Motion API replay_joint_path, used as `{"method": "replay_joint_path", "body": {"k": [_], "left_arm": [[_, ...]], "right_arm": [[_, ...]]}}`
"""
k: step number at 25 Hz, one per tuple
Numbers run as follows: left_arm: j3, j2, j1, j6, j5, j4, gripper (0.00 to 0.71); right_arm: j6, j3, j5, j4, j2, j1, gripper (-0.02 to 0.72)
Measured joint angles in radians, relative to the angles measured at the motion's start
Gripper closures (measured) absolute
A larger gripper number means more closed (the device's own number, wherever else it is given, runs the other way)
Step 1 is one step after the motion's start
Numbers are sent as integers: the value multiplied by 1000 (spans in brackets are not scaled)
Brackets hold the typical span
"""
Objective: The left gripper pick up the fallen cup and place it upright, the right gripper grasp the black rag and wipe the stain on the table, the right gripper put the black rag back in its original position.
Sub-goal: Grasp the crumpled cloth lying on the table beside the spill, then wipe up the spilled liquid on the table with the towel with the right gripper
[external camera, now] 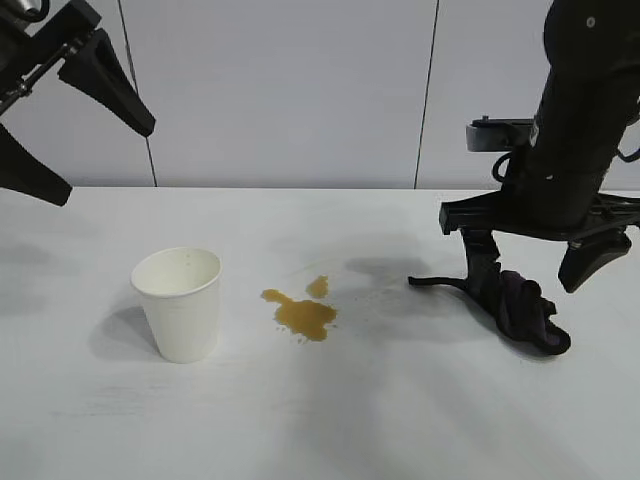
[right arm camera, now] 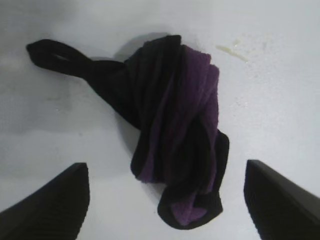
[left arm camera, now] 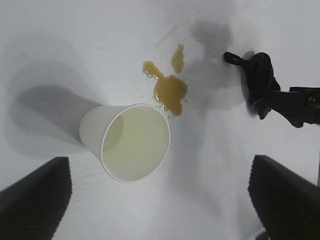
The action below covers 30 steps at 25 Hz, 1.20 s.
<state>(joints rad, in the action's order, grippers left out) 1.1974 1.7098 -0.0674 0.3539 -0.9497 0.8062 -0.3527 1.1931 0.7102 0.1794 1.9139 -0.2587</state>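
1. White and matte, the wide flat surface (external camera: 400,420) carries a plain white tapered paper cup (external camera: 178,303), which is seen standing upright on its base at the exterior view's left.
2. A small yellowish-brown liquid stain (external camera: 303,317), with a smaller blob adjoining, is seen just beside the cup, between it and the rag, touching neither.
3. A small bunched black rag with purple folds and a thin black tail (external camera: 520,308) is seen lying on the surface at the right, well apart from the cup.
4. The right pincer (external camera: 545,270), a black claw on a thick jointed arm, is held low over the rag; its fingers (right arm camera: 47,210) are spread wide on either side of the cloth, and nothing is gripped.
5. The left pincer (external camera: 75,130), black with long tapering fingers, is held high above the cup, wide open and empty.
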Motion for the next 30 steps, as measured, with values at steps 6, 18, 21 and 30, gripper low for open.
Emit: {"method": "replay_joint_path", "body": {"k": [6, 18, 21, 30], "left_arm": [[0, 0, 0, 0, 0, 0, 17], [0, 0, 0, 0, -4, 0, 17], [0, 0, 0, 0, -5, 0, 17], [0, 0, 0, 0, -5, 0, 17]], "right_arm": [[-32, 0, -13, 13, 19, 33, 211], [-36, 6, -42, -29, 81, 44, 610], [16, 35, -29, -104, 76, 42, 626], [153, 223, -1, -327, 76, -130, 629]]}}
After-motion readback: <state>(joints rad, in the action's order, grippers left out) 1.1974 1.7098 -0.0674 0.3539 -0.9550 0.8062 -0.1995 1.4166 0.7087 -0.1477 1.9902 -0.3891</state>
